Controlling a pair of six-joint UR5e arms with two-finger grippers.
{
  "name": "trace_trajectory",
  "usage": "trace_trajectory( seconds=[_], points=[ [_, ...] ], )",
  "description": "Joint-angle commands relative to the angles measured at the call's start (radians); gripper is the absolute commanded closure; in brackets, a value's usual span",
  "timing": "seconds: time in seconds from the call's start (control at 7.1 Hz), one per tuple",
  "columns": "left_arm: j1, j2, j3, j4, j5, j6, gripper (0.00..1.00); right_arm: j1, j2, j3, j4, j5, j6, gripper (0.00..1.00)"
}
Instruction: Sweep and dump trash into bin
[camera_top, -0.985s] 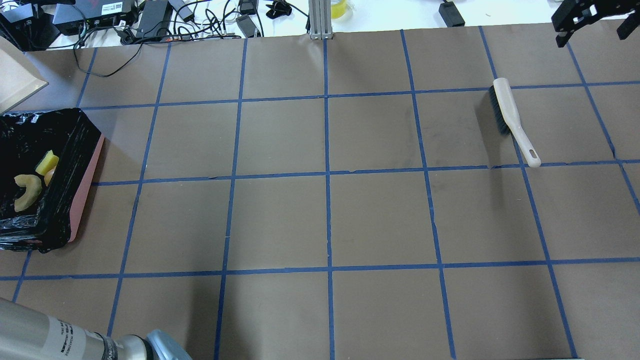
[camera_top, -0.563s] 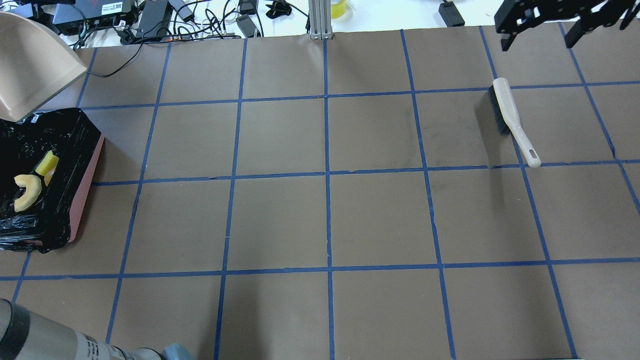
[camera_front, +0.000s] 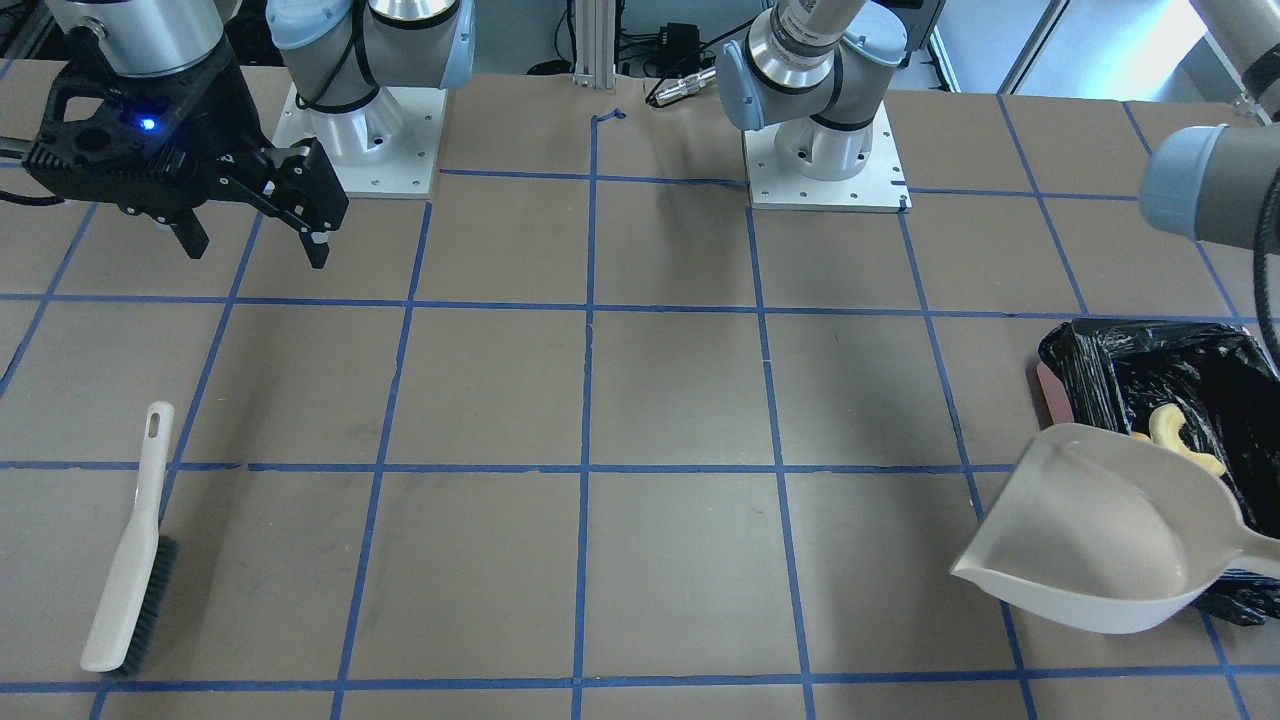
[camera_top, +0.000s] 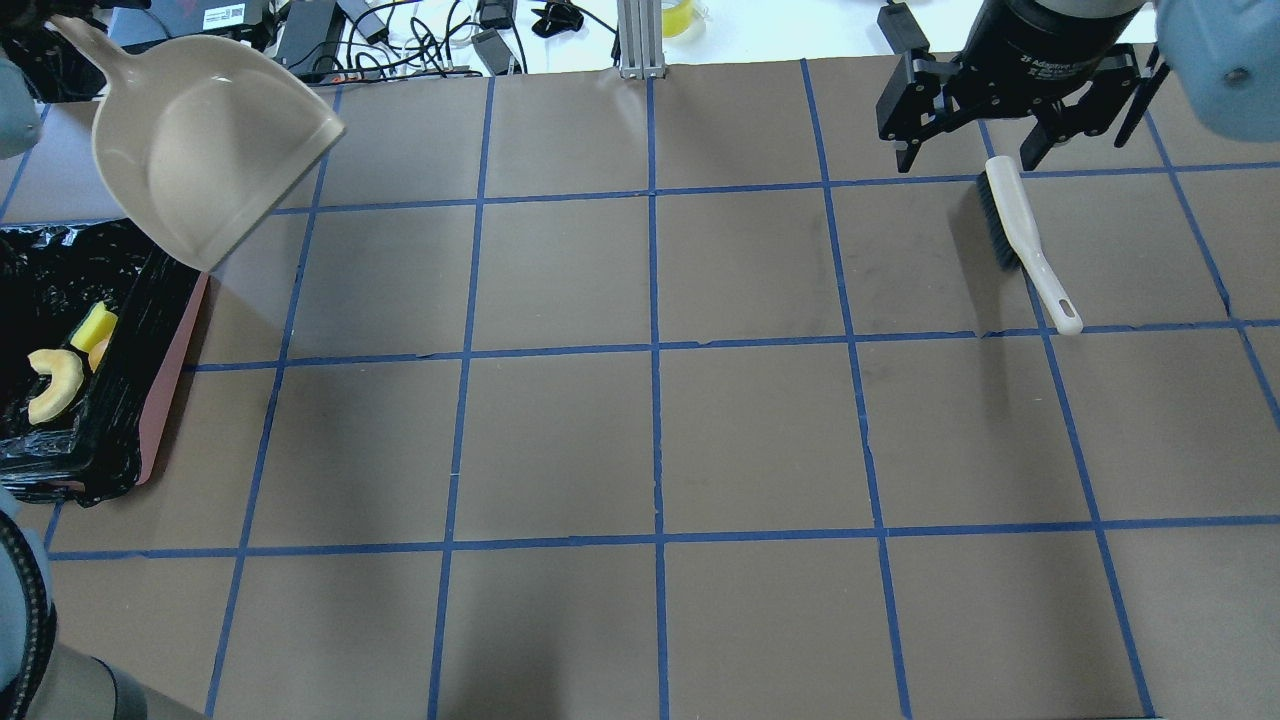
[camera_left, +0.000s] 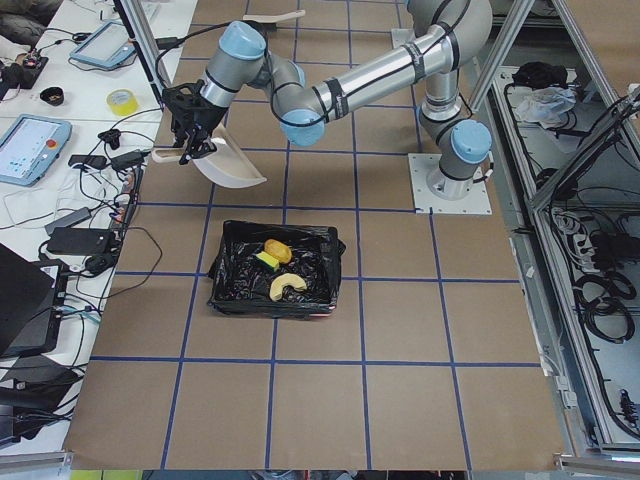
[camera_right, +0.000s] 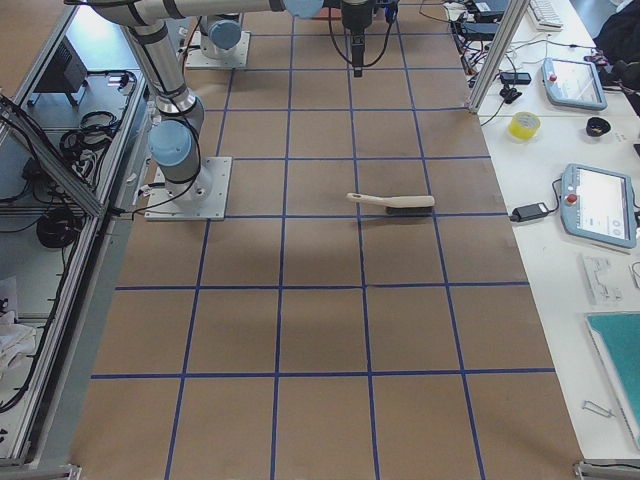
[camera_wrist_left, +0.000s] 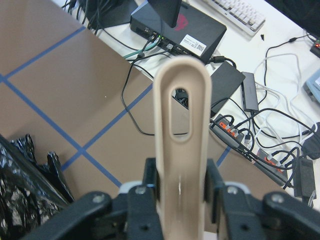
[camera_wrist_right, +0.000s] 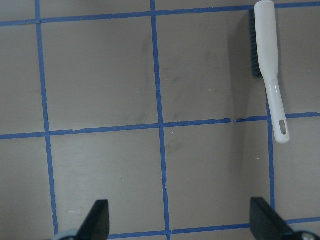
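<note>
- Since the front view cuts my left arm off at the wrist, it shows only part of that arm and what it carries: the dustpan (camera_front: 1100, 530), empty and raised over the near corner of the bin (camera_front: 1075, 365). The crescent slice (camera_front: 1180, 435) lies inside the bin. My right pincer (camera_front: 255, 240) hangs wide open with nothing in it. The brush (camera_front: 130, 570) lies flat on the table (camera_front: 640, 400), well out ahead of it.
- From overhead, the sponge block (camera_top: 95, 325) and the amber lump (camera_top: 101, 352) sit just beside the slice in the bin. The dustpan tilts in the air beyond the bin.
- From the left end, my left pincer (camera_left: 190, 135) holds the dustpan up. The bin sits below it, back toward my base.
- From the right end, my right pincer is far and small, and I cannot tell its jaws there.
- On my left wrist camera, the pads (camera_wrist_left: 150, 182) are clamped on the dustpan's handle (camera_wrist_left: 180, 120), one on each side.
- On my right wrist camera, the fingertips (camera_wrist_right: 99, 220) stand far apart with bare table between them. The brush lies ahead and off to one side.
- I judge sweeping and dumping done. Next the dustpan should be lowered flat, clear of the bin, before my left pincer lets go.
</note>
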Motion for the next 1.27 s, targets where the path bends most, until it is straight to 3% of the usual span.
trace_trajectory(
  seconds=[0.0, 0.42, 0.84, 1.13],
  points=[
    [-0.085, -0.025, -0.002, -0.163, 0.067, -0.341, 1.0, 0.002, -0.001, 0.006, -0.004, 0.001, 0.002, 0.0],
    [-0.112, -0.103, -0.058, -0.171, 0.053, -0.599, 1.0, 0.002, 0.0, 0.007, -0.004, 0.001, 0.0, 0.0],
    [-0.147, -0.21, -0.029, -0.162, 0.062, -0.611, 1.0, 0.002, 0.0, 0.007, -0.004, 0.001, -0.005, 0.0],
    [-0.188, -0.244, -0.014, -0.163, 0.119, -0.698, 1.0, 0.002, 0.002, 0.009, -0.004, -0.002, -0.005, 0.0]
  ],
)
